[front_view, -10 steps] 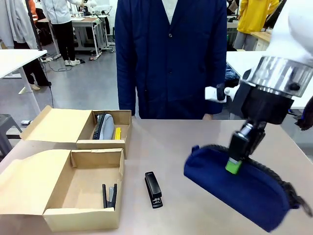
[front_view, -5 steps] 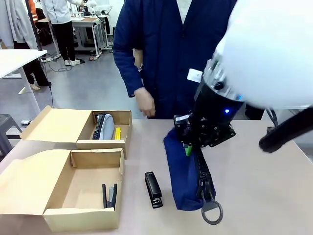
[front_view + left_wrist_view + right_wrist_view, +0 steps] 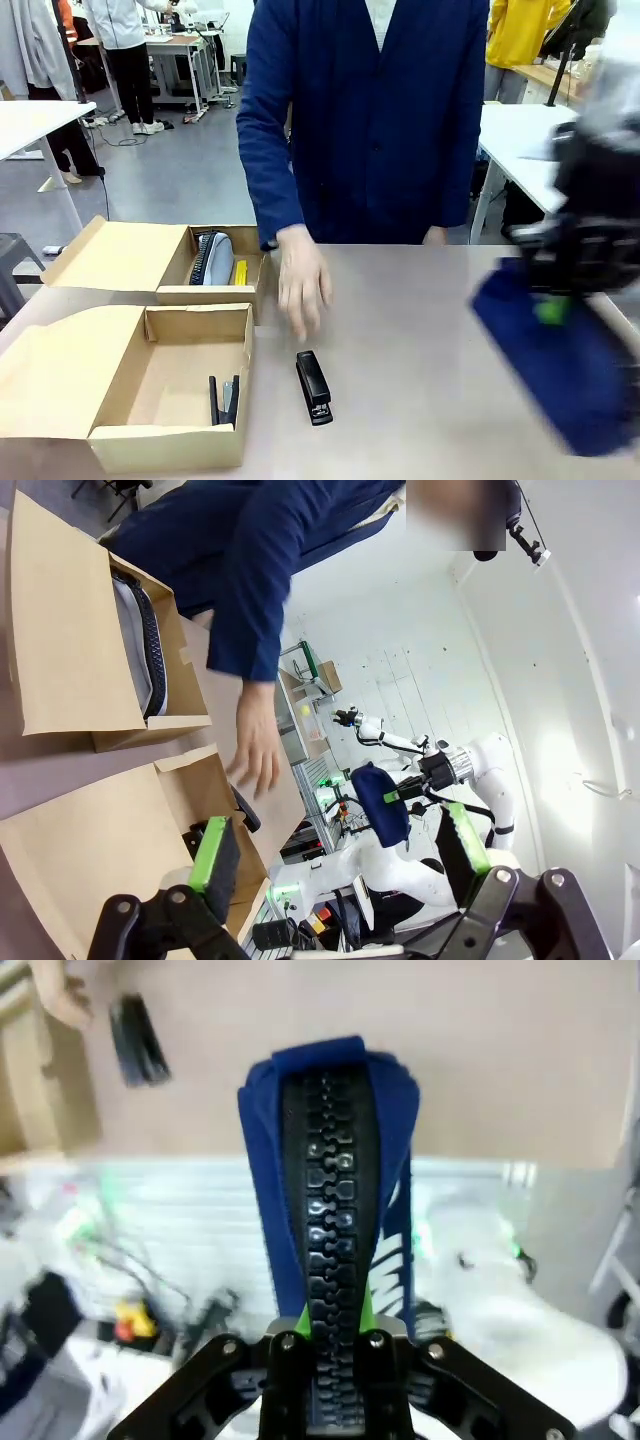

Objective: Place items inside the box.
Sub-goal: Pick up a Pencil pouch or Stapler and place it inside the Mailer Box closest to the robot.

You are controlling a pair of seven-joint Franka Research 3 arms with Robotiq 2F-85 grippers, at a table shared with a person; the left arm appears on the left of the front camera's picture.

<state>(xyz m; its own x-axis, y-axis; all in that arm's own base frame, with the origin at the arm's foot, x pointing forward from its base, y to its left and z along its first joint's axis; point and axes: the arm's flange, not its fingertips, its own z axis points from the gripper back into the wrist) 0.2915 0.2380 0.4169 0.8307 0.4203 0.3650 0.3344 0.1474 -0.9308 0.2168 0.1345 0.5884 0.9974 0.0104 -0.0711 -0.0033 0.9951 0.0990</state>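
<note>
One pouch aloft, not yet boxed.

Carrying step in hand: navy zip pencil pouch (image 3: pixel 565 375) lifted at the right of the scene, motion-blurred, pinched along its zip line by the right fingers (image 3: pixel 298 1324), pressed hard together on the fabric, most of the pouch reaching out beyond the tips. Well apart from the near cardboard box (image 3: pixel 170 440) at the left, open, with two slim dark things inside; far cardboard box (image 3: pixel 255 238) behind it with a grey zip case (image 3: pixel 212 256) and something yellow. Next move, as a judgement: swing left across the tabletop (image 3: pixel 420 330), clear of the person's hand (image 3: pixel 303 280) just beyond the black stapler (image 3: pixel 314 386), then lower over a box opening before letting go. Left fingers (image 3: pixel 214 852) spread, empty, held level off to the side of the boxes.
</note>
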